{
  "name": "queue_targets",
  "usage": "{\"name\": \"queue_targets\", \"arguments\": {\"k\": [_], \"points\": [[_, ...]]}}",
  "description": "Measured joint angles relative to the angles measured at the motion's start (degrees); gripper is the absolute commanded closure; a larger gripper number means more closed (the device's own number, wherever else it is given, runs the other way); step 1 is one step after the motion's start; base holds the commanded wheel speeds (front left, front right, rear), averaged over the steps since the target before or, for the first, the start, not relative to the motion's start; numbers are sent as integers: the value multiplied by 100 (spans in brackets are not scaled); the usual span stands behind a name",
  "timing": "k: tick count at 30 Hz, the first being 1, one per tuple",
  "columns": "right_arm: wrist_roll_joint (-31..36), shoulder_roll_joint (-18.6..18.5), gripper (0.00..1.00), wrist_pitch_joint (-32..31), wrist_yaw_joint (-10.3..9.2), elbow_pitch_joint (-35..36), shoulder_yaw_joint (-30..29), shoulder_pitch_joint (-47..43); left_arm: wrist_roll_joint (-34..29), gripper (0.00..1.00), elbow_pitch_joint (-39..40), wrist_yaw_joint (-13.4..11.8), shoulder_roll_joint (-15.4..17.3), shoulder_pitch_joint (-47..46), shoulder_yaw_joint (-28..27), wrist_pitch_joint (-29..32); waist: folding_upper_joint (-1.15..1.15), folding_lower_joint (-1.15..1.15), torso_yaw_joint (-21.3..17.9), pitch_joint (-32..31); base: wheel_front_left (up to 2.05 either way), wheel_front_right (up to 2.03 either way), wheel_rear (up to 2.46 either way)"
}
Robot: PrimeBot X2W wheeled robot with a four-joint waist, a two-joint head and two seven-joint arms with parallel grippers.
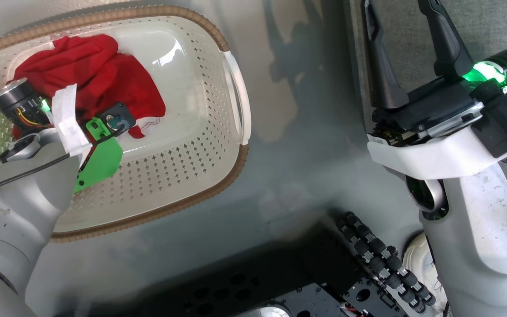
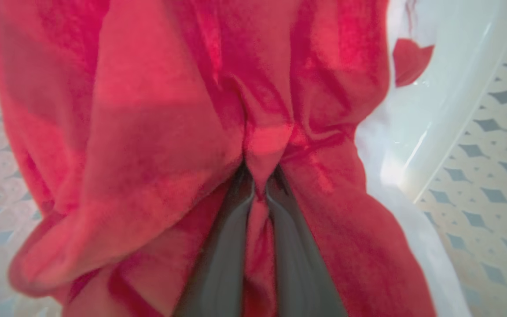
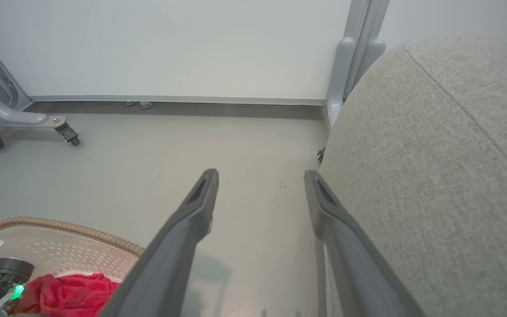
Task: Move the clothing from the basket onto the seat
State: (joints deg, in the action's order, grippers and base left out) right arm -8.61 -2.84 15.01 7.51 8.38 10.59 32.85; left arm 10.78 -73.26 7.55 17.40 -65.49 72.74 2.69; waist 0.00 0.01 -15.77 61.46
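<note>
Left gripper, in basket: wrist view shows it clamped on red clothing; right gripper wide, beside seat.

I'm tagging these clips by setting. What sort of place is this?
Probably a lab or test room staged as a home corner, not a lived-in house: bare grey floor, plain white wall panel, a wheeled metal frame, and a laundry basket of red clothing near an upholstered seat.
</note>
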Motion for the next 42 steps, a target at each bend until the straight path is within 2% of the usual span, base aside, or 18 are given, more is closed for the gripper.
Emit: {"name": "queue_targets", "arguments": {"k": [12, 26, 31, 42], "points": [[2, 2, 0, 0, 0, -258, -88, -2, 223, 100, 183, 0, -321, 97, 44, -842, 0, -1, 148, -546, 0, 0, 0], [114, 4, 0, 0, 0, -688, -199, -333, 831, 100, 420, -1, -765, 516, 25, -1682, 0, -1, 481, -1622, 0, 0, 0], [142, 4, 0, 0, 0, -800, -232, -494, 956, 100, 668, -2, -750, 645, -59, -1751, 0, -1, 623, -2026, 0, 0, 0], [207, 4, 0, 0, 0, -1124, -318, -837, 1043, 100, 2208, -272, -409, 1315, -738, -1766, 0, -1, 910, -2822, 0, 0, 0]]}}
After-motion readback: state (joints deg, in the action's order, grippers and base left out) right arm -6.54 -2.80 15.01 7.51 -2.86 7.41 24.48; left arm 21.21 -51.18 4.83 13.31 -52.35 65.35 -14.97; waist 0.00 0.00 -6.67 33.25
